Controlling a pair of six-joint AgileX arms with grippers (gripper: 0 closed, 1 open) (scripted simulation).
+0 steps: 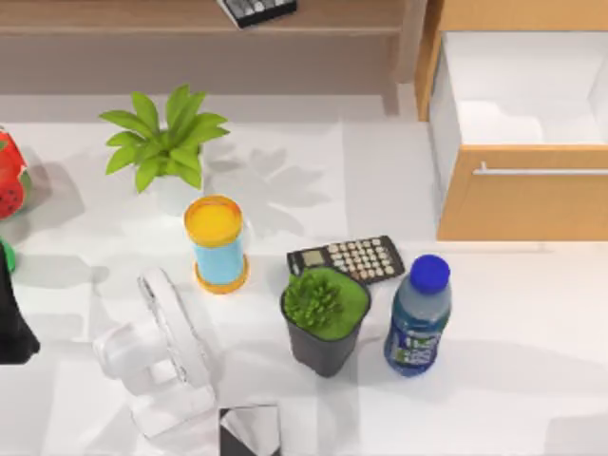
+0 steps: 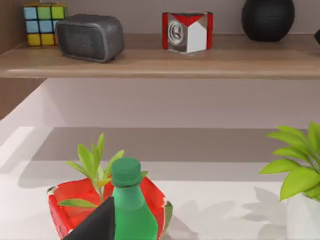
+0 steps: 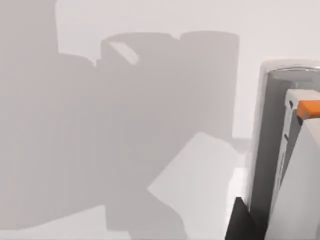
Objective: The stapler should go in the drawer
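— One question first: where is the stapler (image 3: 292, 165) placed, measured against the drawer (image 1: 522, 195)?

— That cannot be told; a grey-white body with an orange piece is seen close up in the right wrist view, upright over bare table, and it is judged to be the stapler; it is not yet in the drawer, which is pulled open, its white inside exposed behind the wooden front.

— Is it gripped?

— A dark part of the right gripper (image 3: 240, 222) is seen just beside it; whether the stapler is clasped or loose cannot be told. The left arm (image 1: 11, 328) is parked well apart from the drawer, at the far side of the table; its grip cannot be told either.

— What could go wrong?

— Several things, as a judgement; if the hold is weak or off-centre, the stapler could be dropped short of the drawer; if it is carried low, the drawer front or its silver handle (image 1: 541, 171) could be struck; the blue-capped bottle (image 1: 418, 318) and the calculator (image 1: 347, 258), both in front of the drawer, could be knocked by a low approach; a release over the rim instead of the inside would let the stapler tip out.
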